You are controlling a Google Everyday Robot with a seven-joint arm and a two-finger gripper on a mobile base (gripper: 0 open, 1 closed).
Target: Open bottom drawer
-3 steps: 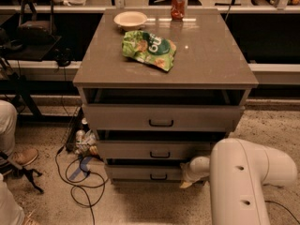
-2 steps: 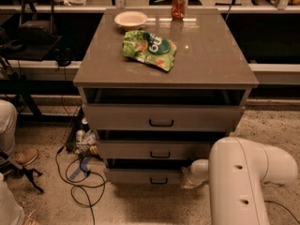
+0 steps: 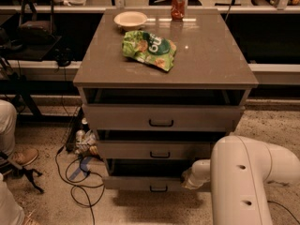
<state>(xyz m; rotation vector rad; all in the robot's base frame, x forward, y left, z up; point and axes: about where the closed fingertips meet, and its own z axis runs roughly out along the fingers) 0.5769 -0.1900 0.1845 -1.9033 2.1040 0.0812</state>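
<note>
Bottom drawer point(image 3: 136, 183) sits further out than a second ago, its front lower and nearer, and the gripper point(image 3: 189, 181) has come forward with it; the two drawers above haven't shifted. Closest to me is the fat white arm point(image 3: 243, 182) filling the lower right corner. It reaches left to the drawer's right end. The gripper is against the right edge of that narrow front panel, low to the floor, and it's closed, but I can't make out exactly what it's pinching. The small black bar handle point(image 3: 158, 188) is just left of it, apart and in plain view. A dark gap shows above the pulled-out front. Loose cables point(image 3: 79, 184) sprawl on the speckled floor to the left, with a brown shoe point(image 3: 23, 157) beyond them. Next up, the middle drawer point(image 3: 154, 149) stands slightly out, and the wide top drawer point(image 3: 159, 117) is ajar as well. On the cabinet top point(image 3: 215, 60) lies a green chip bag point(image 3: 149, 48). Behind it sits a pale bowl point(image 3: 131, 18) and, at the back edge, a red can point(image 3: 178, 4) stands upright
</note>
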